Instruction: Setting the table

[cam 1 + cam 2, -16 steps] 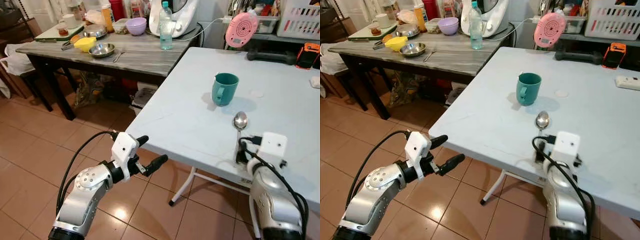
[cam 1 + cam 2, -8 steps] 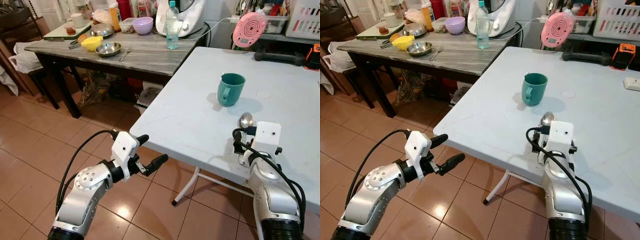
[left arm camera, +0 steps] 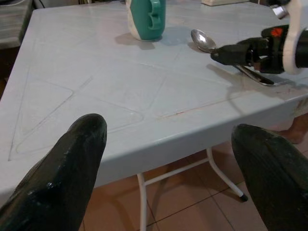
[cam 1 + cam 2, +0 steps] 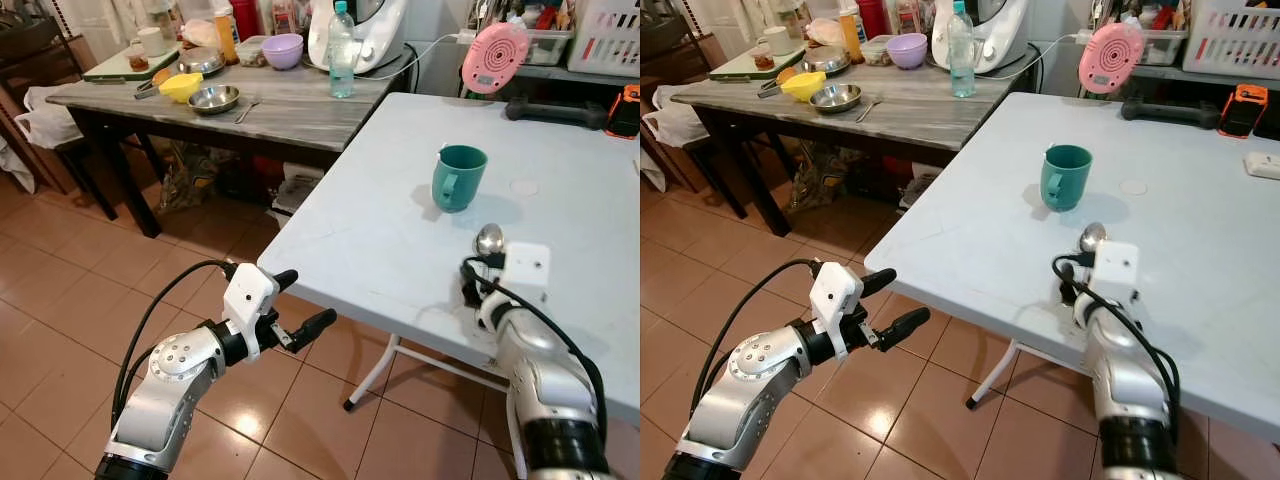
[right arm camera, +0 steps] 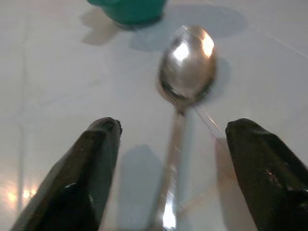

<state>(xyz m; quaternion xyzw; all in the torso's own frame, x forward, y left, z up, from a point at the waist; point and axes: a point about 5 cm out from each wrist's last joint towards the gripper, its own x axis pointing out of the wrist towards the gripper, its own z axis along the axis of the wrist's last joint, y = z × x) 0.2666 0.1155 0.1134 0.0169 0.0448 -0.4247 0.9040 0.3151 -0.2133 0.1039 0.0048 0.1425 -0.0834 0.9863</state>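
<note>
While its two black fingers stand spread well apart, the right gripper (image 5: 168,178) sits low over the near edge of the pale white tabletop (image 4: 360,220), straddling the handle of a shiny silver metal spoon (image 5: 185,77) that lies flat on the surface without the fingers touching it. The spoon's bowl points to the far side, toward a teal ceramic mug (image 4: 458,178) standing upright just beyond it, apart from the spoon, with its handle turned to the left. Further out on the right half of the tabletop a faint round mark (image 4: 523,187) shows beside the mug. To the left, the left gripper (image 4: 300,305) hovers over the terracotta tiled floor (image 4: 60,300), short of the tabletop's near-left corner, its fingers likewise spread and holding nothing. At the far left stands a grey wooden side tabletop (image 4: 270,105) carrying a yellow bowl (image 4: 181,87), a steel bowl (image 4: 214,98), a lilac bowl (image 4: 284,50) and a clear plastic water bottle (image 4: 341,50) with a blue cap. A round pink gadget (image 4: 494,56) stands upright at the far edge of the white tabletop, with a white plastic basket (image 4: 605,35) behind it on the right.
</note>
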